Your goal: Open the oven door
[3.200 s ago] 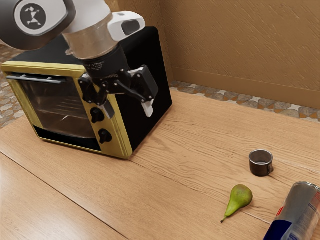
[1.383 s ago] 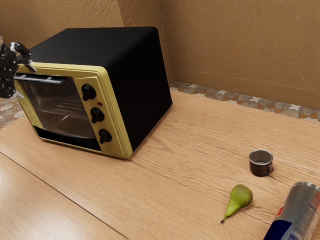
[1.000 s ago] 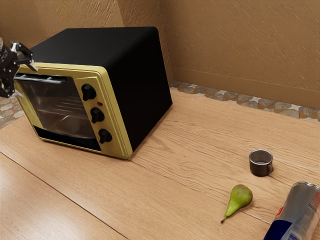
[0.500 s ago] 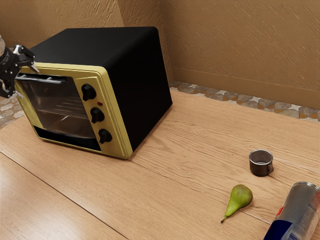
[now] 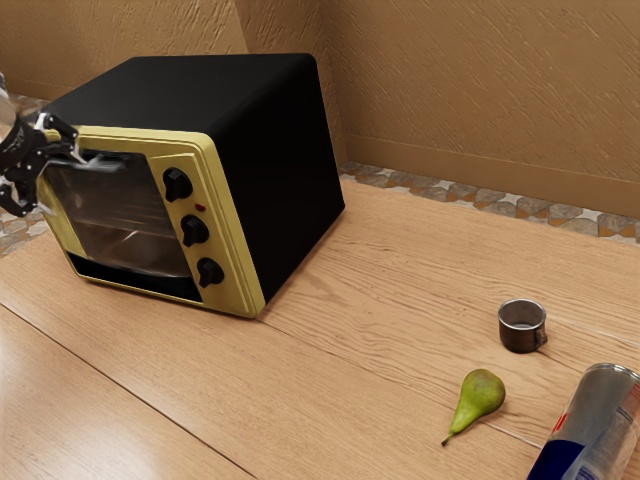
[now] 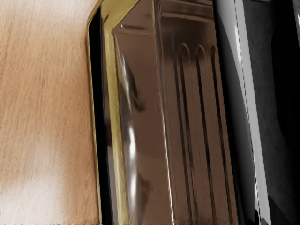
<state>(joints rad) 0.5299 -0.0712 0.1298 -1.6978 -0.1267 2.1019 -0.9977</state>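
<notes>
Open black claw [image 5: 61, 182] by the slim metal handle [image 5: 104, 164] of the dark-glass oven door [image 5: 122, 212]: likely light, slippery; hook mid-handle.

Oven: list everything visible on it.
The oven is a boxy countertop type, upright on the wooden table. Its top and side are black, its front frame yellow. Three black knobs run in a column beside the glass door, a small red mark between the upper two. Rack-like bars show through the glass. A grey handle crosses the door's top; the door looks slightly ajar there, how far is unclear. My open gripper is at the handle; whether it touches is unclear.
</notes>
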